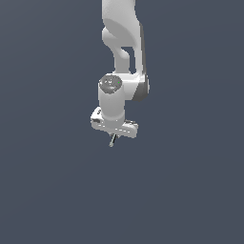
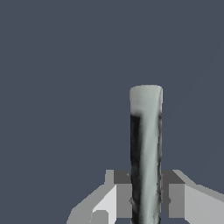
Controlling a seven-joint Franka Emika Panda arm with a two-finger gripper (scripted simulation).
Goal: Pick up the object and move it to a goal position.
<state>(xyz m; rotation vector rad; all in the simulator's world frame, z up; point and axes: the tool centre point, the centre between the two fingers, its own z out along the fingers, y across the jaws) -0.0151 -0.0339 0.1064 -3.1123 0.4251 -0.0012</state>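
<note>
Rod point(image 2: 145, 153) lengthwise between tool point(image 2: 145, 194) fingers (tip outward)

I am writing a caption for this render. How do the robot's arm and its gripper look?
The arm is glossy white with rounded, tube-like segments and dark grey bands at the joints. A grey round cap tops the wrist. The gripper has a flat white block body; the wrist view shows light grey fingers with darker grey upper parts. No cables are visible.
</note>
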